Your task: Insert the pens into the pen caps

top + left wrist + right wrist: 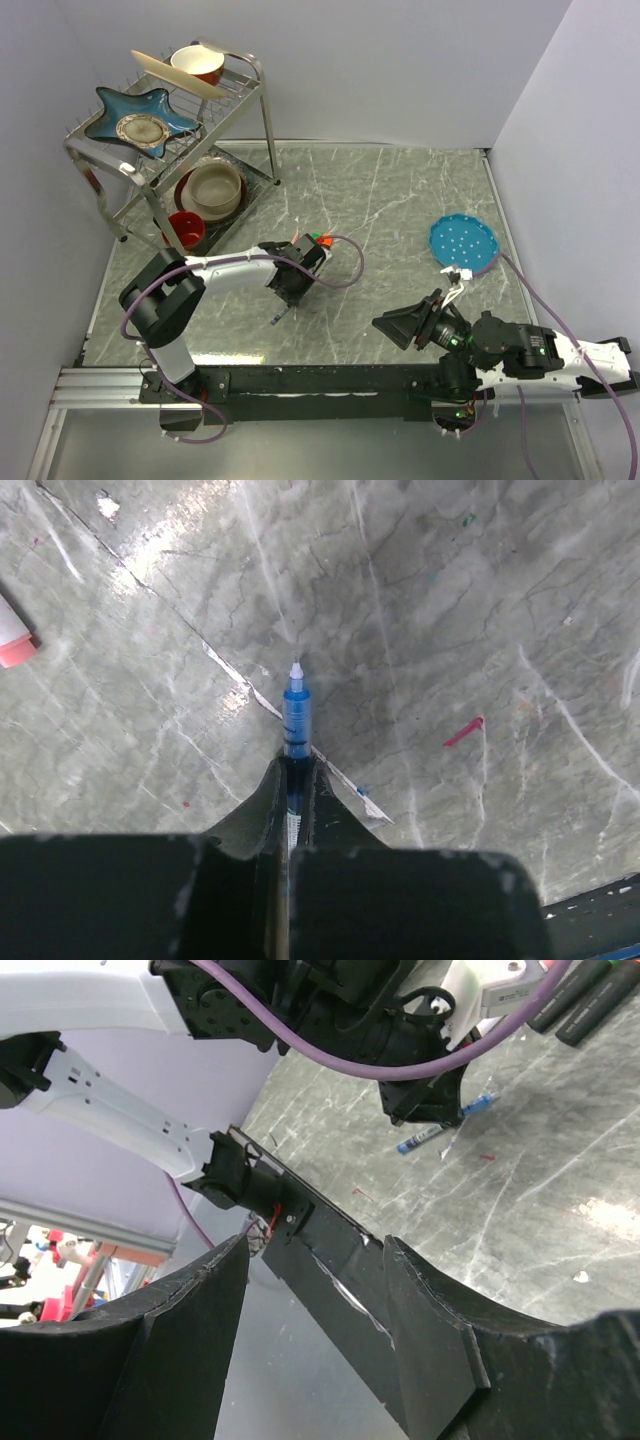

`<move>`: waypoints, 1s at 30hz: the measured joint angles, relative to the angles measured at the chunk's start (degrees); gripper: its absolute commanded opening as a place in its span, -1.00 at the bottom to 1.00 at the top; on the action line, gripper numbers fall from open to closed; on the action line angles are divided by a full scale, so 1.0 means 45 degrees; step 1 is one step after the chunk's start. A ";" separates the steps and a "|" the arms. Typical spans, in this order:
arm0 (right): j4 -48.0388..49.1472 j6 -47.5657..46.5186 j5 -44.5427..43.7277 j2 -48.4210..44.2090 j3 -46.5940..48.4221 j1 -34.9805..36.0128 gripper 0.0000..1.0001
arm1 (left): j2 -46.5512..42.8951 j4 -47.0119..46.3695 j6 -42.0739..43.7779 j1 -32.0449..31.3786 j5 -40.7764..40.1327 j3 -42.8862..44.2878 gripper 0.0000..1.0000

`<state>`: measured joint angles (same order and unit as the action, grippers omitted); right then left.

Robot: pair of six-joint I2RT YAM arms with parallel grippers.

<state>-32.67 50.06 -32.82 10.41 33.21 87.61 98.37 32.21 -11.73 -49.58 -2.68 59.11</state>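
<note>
My left gripper (292, 290) is shut on the thin dark-blue ballpoint (295, 712). The ballpoint sticks out forward between the fingers, its tip pointing down just above the marble table (400, 200). It also shows in the right wrist view (440, 1130). A white pen with a pink end (12, 635) lies at the left edge of the left wrist view. Two stubby black markers (575, 1000) lie beyond the left arm. Small orange and green bits (318, 238) show beside the left wrist. My right gripper (315, 1245) is open and empty, high over the table's near edge, facing left.
A metal dish rack (170, 160) with bowls and plates stands at the back left. A blue plate (463, 243) lies at the right. A tiny red sliver (463, 732) lies on the table to the right of the ballpoint's tip. Purple cables run along both arms.
</note>
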 measured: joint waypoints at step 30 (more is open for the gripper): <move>0.6475 -0.2147 0.2438 0.6669 -0.0529 -0.2025 0.05 | -1.0185 -1.0550 -0.7295 0.0024 0.5780 -0.5032 -0.98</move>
<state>-3.53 40.40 -21.85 40.42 30.83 78.50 52.53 -15.27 -44.56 -49.47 23.33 36.47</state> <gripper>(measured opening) 0.593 0.041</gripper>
